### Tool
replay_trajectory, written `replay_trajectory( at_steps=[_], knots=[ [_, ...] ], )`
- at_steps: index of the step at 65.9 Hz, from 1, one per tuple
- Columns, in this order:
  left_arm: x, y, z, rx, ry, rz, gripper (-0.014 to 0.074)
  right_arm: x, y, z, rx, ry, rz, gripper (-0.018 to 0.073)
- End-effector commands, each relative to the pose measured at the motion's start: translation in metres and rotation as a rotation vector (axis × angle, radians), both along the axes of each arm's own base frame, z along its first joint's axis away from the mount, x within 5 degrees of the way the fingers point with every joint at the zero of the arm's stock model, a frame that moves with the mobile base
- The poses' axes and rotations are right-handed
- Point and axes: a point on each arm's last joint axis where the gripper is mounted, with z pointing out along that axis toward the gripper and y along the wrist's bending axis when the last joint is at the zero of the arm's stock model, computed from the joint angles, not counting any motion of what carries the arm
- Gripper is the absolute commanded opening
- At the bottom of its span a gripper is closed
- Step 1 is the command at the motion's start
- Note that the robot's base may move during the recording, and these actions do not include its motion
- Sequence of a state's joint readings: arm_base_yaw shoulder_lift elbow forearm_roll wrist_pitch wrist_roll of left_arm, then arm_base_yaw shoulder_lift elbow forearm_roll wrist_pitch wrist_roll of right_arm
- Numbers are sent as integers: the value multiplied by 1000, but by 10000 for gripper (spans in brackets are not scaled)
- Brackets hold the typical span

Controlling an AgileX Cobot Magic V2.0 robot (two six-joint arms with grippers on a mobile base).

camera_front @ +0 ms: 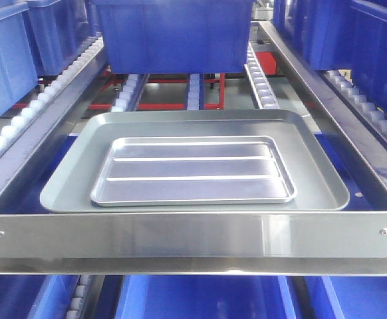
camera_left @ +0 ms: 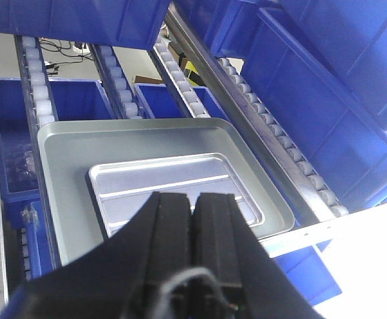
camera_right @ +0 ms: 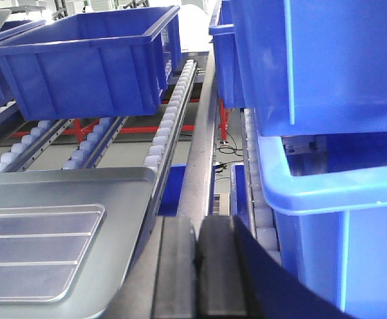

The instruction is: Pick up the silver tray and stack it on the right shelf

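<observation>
The silver tray [camera_front: 192,169], shiny with two long ridges, lies flat inside a larger dull grey tray [camera_front: 313,166] on the roller rack. It also shows in the left wrist view [camera_left: 167,179] and the right wrist view [camera_right: 34,249]. My left gripper [camera_left: 193,199] is shut and empty, held back in front of the rack, pointing toward the trays. My right gripper [camera_right: 197,226] is shut and empty, also held back in front of the rack. The right shelf's roller rail [camera_front: 373,123] runs to the right of the trays. No gripper shows in the front view.
A flat steel front crossbar [camera_front: 193,239] with screws fronts the rack. A blue bin [camera_front: 173,33] sits behind the trays. More blue bins stand left [camera_front: 0,60] and right [camera_front: 373,46], close by the right gripper [camera_right: 326,133]. Blue bins sit on the level below [camera_front: 200,296].
</observation>
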State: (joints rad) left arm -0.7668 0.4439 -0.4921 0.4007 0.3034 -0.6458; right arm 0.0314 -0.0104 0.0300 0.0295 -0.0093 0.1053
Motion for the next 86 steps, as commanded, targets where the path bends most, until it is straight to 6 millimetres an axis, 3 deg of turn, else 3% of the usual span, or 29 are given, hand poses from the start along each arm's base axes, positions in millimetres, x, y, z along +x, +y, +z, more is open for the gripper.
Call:
replay_trajectory(
  at_steps=[1, 10, 23, 41, 48, 60, 86],
  knots=[
    [-2, -2, 14, -51, -78, -35, -91, -3, -1, 9, -12, -102, -12, 59],
    [-2, -2, 6, -37, -65, -34, -91, -3, -1, 9, -12, -102, -12, 59],
    [-19, 17, -13, -56, -144, 14, -91, -3, -1, 9, -12, -102, -12, 59],
    [-22, 43, -89, -42, -358, 367, -91, -3, -1, 9, -12, -102, -12, 59],
    [-21, 48, -109, -42, -388, 451, -91, -3, -1, 9, -12, -102, -12, 59],
    [-22, 53, -114, -3, -354, 533, -91, -3, -1, 9, -12, -102, -12, 59],
    [-22, 52, -115, 82, -385, 523, -91, -3, -1, 9, -12, -102, -12, 59]
  ],
)
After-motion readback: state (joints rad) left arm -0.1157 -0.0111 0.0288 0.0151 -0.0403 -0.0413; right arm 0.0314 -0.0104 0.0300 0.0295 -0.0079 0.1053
